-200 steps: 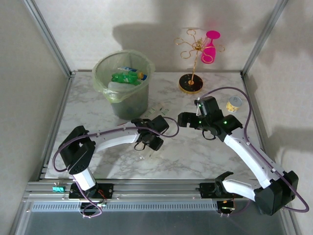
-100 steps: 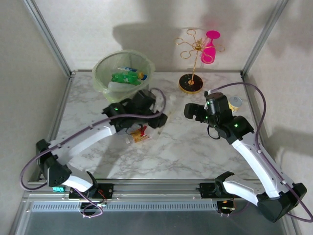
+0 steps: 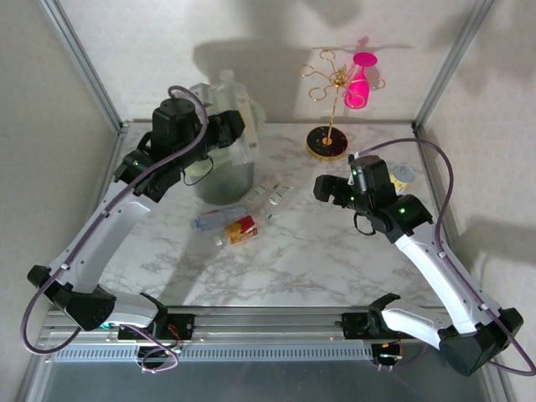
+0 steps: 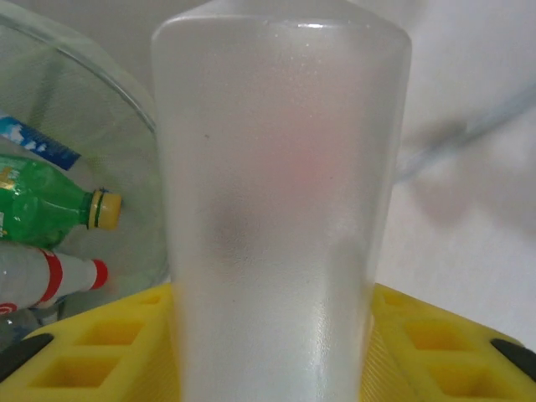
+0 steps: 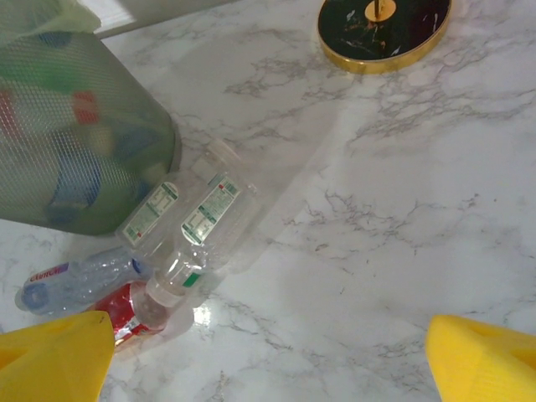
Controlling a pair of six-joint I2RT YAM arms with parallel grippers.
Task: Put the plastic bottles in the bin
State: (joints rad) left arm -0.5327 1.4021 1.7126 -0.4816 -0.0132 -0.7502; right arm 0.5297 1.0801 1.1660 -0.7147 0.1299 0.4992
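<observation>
- the left gripper (image 3: 226, 134) is raised above the large round pale-green translucent plastic bin (image 3: 224, 180), which stands at the far left of the marble-patterned worktop (image 3: 335, 251).
- its yellow fingers (image 4: 100, 352) are closed on a frosted clear plastic bottle (image 4: 280, 209), which stands upright between them, up at the bin's rim.
- inside the bin lie a green bottle with a yellow cap (image 4: 46, 205), a clear bottle with red bands (image 4: 50, 280) and a bottle with a blue-and-white label (image 4: 38, 142).
- on the worktop just beside the bin's foot, two clear bottles with white-and-green labels (image 5: 197, 222) lie side by side, touching.
- nearer the arms lie a clear bottle with a blue label (image 5: 71, 283) and, just beside it, a bottle with a red label (image 5: 126, 314).
- the right gripper (image 5: 268, 360) hovers over bare worktop to the right of these lying bottles, its yellow fingers (image 5: 54, 356) spread wide and holding nothing.
- at the far edge stands a black round gold-rimmed base (image 5: 385, 25) with a gold wire stand carrying a pink goblet (image 3: 362, 79).
- a small yellow-and-white can (image 3: 402, 177) sits near the right arm.
</observation>
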